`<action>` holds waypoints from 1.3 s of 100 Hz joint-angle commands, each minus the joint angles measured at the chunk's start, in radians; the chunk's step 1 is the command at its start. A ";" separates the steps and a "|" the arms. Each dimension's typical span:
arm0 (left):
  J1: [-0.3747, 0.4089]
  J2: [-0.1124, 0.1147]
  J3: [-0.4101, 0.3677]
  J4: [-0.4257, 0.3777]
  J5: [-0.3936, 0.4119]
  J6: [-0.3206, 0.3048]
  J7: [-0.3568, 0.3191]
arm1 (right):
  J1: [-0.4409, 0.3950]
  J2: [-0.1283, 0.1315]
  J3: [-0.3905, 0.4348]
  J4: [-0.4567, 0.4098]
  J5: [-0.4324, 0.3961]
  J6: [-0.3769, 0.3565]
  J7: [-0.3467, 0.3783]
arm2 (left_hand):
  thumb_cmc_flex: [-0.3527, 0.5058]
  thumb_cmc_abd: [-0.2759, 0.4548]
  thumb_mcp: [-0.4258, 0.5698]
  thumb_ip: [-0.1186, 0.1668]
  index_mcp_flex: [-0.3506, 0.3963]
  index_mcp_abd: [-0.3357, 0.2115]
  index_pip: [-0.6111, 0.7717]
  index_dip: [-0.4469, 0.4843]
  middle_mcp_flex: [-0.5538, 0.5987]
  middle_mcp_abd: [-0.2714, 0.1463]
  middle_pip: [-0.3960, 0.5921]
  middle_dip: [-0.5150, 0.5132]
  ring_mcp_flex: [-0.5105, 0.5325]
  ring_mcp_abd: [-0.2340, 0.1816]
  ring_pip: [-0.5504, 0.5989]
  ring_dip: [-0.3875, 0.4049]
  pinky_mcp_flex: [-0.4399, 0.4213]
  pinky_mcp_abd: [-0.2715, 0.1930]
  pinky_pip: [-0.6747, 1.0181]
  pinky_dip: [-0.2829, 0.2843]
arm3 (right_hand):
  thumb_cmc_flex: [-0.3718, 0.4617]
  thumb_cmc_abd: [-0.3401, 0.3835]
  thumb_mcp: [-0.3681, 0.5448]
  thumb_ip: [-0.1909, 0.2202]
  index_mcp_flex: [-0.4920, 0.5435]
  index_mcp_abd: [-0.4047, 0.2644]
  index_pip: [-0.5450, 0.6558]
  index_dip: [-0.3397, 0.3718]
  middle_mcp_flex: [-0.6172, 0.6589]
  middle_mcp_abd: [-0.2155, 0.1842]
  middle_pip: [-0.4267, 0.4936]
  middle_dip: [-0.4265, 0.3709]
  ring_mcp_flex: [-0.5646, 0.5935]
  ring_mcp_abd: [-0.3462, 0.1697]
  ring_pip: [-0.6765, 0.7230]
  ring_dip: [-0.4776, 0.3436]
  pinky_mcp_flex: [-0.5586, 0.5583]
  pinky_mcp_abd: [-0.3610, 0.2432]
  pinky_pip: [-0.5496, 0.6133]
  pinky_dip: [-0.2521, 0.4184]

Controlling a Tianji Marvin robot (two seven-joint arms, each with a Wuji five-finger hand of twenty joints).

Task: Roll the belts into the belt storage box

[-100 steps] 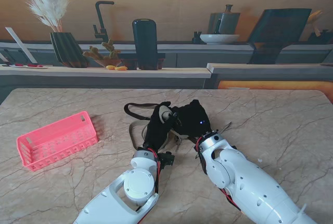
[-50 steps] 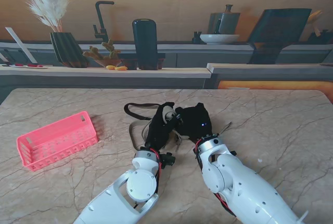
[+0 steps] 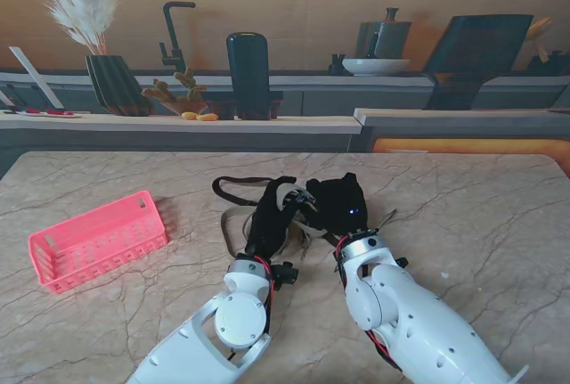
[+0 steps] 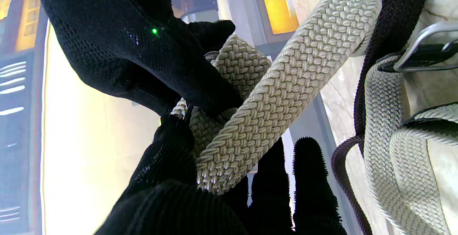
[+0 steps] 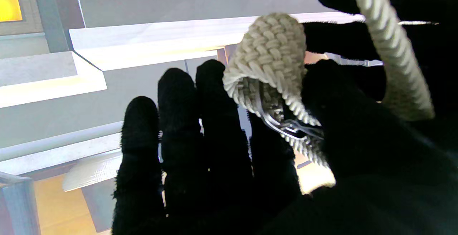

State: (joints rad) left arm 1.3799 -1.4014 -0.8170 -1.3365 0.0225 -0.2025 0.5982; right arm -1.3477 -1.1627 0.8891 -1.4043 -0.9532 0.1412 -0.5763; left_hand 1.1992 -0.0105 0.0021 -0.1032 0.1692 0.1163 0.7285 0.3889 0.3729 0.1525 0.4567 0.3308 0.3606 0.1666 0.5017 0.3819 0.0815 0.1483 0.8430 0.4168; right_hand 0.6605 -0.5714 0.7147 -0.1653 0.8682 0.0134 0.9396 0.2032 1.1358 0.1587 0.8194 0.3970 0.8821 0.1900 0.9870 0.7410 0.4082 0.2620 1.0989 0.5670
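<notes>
Marble table (image 3: 463, 197): wide bare room right of the hands, far edge well off. Pink box (image 3: 98, 239): well left of the hands, empty, unmoved. Left hand (image 3: 267, 217) and right hand (image 3: 337, 204): closer together than 1 s ago, right clamped on the cream belt (image 4: 286, 77), left part open around it, its end now folded into 1 starting turn; rolling begun. Dark belt (image 3: 233, 190): loose beside them.

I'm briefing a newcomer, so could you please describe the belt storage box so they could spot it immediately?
On the marble table, look to my left, well apart from both hands and the belts. The belt storage box lies there: a shallow pink plastic basket with slotted walls, the table's only brightly coloured thing.
</notes>
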 commanded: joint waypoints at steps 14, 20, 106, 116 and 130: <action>-0.006 -0.010 0.015 0.014 -0.010 -0.029 0.006 | 0.000 -0.013 -0.015 -0.009 0.028 -0.017 -0.001 | -0.354 -0.092 0.296 0.063 -0.005 -0.064 0.002 0.032 0.019 -0.043 -0.003 0.017 0.021 -0.035 -0.007 -0.028 0.026 -0.089 -0.001 0.006 | 0.082 0.038 0.107 0.035 0.041 -0.088 0.068 0.017 0.021 0.061 0.035 0.009 0.028 -0.009 0.026 0.013 -0.004 0.030 0.035 -0.018; -0.010 -0.010 0.019 0.024 0.003 -0.043 0.007 | 0.002 -0.018 -0.017 -0.006 0.043 -0.016 -0.004 | -0.491 -0.199 0.359 0.053 -0.031 -0.055 -0.057 0.003 -0.015 -0.042 -0.013 0.012 -0.001 -0.033 -0.019 -0.033 0.017 -0.095 -0.024 -0.004 | 0.080 0.042 0.105 0.034 0.040 -0.090 0.067 0.018 0.019 0.060 0.035 0.009 0.027 -0.010 0.026 0.013 -0.004 0.029 0.035 -0.019; -0.023 -0.007 0.028 0.049 -0.057 -0.030 -0.057 | -0.008 -0.039 -0.011 -0.007 0.057 -0.037 -0.110 | -0.780 -0.382 0.413 0.040 -0.030 -0.052 -0.495 -0.114 -0.158 -0.037 -0.095 -0.037 -0.121 -0.043 -0.132 -0.047 -0.062 -0.067 -0.130 -0.053 | 0.072 0.101 0.047 0.038 -0.019 -0.162 0.071 0.044 -0.026 0.000 0.010 -0.007 -0.019 -0.055 -0.024 -0.016 -0.021 0.017 0.020 -0.043; -0.024 -0.009 0.034 0.052 -0.061 -0.037 -0.060 | 0.001 -0.042 -0.025 0.001 0.073 -0.047 -0.096 | -0.791 -0.371 0.400 0.039 -0.032 -0.069 -0.544 -0.115 -0.164 -0.038 -0.098 -0.038 -0.128 -0.045 -0.139 -0.047 -0.066 -0.077 -0.143 -0.060 | 0.073 0.100 0.046 0.040 -0.017 -0.163 0.073 0.043 -0.024 -0.001 0.011 -0.008 -0.017 -0.056 -0.024 -0.016 -0.021 0.017 0.020 -0.044; -0.022 -0.014 0.035 0.049 -0.068 -0.031 -0.050 | 0.010 -0.046 -0.042 0.013 0.095 -0.060 -0.078 | -0.745 -0.325 0.364 0.044 -0.028 -0.065 -0.560 -0.057 -0.154 -0.042 -0.088 -0.033 -0.126 -0.051 -0.136 -0.045 -0.065 -0.076 -0.136 -0.057 | 0.069 0.097 0.045 0.041 -0.015 -0.162 0.074 0.041 -0.020 -0.002 0.011 -0.008 -0.012 -0.058 -0.022 -0.016 -0.021 0.017 0.020 -0.045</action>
State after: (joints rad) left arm 1.3491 -1.4017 -0.7894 -1.2817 -0.0454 -0.2385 0.5447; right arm -1.3408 -1.1913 0.8599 -1.3871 -0.8668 0.0966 -0.6640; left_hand 0.4316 -0.3350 0.4170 -0.0516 0.1534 0.0919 0.2116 0.3012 0.2500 0.1508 0.3770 0.3196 0.2475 0.1588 0.3715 0.3462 0.0215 0.1123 0.7073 0.3660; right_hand 0.6615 -0.5532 0.7131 -0.1655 0.8411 -0.0027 0.9400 0.2272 1.1231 0.1455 0.8167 0.3955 0.8782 0.1721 0.9662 0.7304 0.4051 0.2626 1.1009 0.5431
